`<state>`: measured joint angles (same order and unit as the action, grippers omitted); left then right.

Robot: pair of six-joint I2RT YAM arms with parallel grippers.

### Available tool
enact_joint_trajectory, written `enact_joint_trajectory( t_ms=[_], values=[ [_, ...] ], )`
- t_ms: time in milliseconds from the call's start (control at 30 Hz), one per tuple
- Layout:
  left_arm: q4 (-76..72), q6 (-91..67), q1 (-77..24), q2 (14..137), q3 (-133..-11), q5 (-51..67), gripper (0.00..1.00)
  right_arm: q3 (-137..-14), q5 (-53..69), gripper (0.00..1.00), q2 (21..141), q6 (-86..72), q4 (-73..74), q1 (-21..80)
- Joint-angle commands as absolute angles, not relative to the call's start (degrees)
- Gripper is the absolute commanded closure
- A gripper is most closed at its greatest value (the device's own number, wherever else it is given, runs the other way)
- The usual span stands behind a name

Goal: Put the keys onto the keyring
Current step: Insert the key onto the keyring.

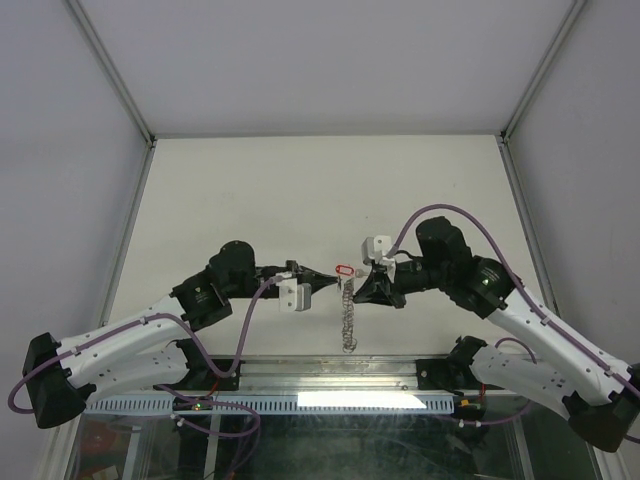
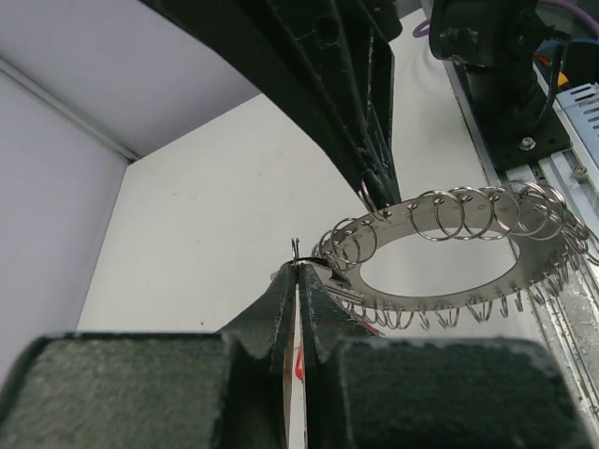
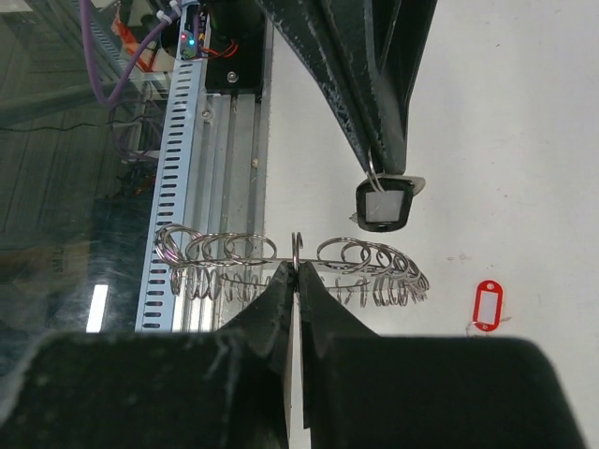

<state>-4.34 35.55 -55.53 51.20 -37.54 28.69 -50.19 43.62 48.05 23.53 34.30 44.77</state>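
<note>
The keyring hangs edge-on between my two grippers, above the white table. My right gripper is shut on its rim; in the right wrist view the jaws pinch the keyring among its wire loops. My left gripper is shut on a black-tag key, held just beside the ring's far rim. In the left wrist view my left gripper sits closed on the black-tag key beside the keyring. A red-tag key lies on the table; it also shows in the right wrist view.
A metal rail with cable ducting runs along the near table edge, just under the hanging ring. White enclosure walls with metal posts bound the table on the left, right and back.
</note>
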Motion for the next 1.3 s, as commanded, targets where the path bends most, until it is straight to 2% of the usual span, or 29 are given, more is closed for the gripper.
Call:
enact_joint_trajectory(
  t_ms=[0, 600, 1267],
  values=[
    [-1.37, 43.64, -56.16, 50.98, -38.95, 33.52, 1.0, -54.09, 47.35, 1.0, 49.6, 22.78, 30.14, 44.94],
    [0.83, 47.54, -58.1, 53.44, -41.52, 33.66, 1.0, -54.25, 46.15, 1.0, 54.11, 18.51, 27.29, 44.93],
    [2.94, 48.75, -59.11, 54.4, -42.71, 34.08, 1.0, -54.22, 45.88, 1.0, 53.87, 19.6, 29.6, 44.97]
  ],
)
